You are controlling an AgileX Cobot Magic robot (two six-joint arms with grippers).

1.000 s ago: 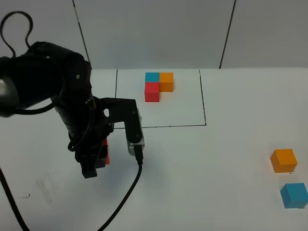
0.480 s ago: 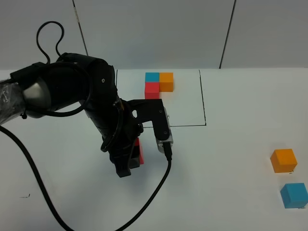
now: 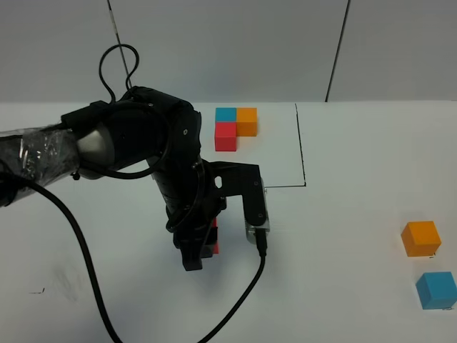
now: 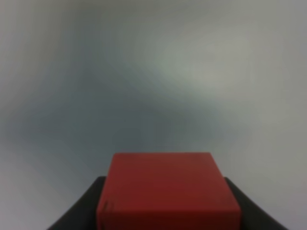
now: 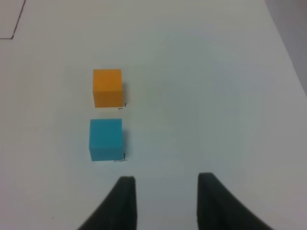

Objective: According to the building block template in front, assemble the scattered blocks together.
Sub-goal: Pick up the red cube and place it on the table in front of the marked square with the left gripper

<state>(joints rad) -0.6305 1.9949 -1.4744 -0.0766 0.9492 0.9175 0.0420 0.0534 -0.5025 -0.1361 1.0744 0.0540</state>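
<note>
The left pincer [image 3: 203, 250] is clamped on the red cube [image 3: 214, 239], just on the near side of the black outlined rectangle [image 3: 303, 153] that holds the building block template [image 3: 235, 127]. The orange cube [image 3: 420, 238] and the blue cube [image 3: 436, 289] sit on the tabletop [image 3: 343, 229] far to the right. The right pincer [image 5: 165, 201] stands apart, empty, near them.

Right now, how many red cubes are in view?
2: the template's red cube at the back; the loose red cube clamped in the left jaws, partly hidden.
</note>
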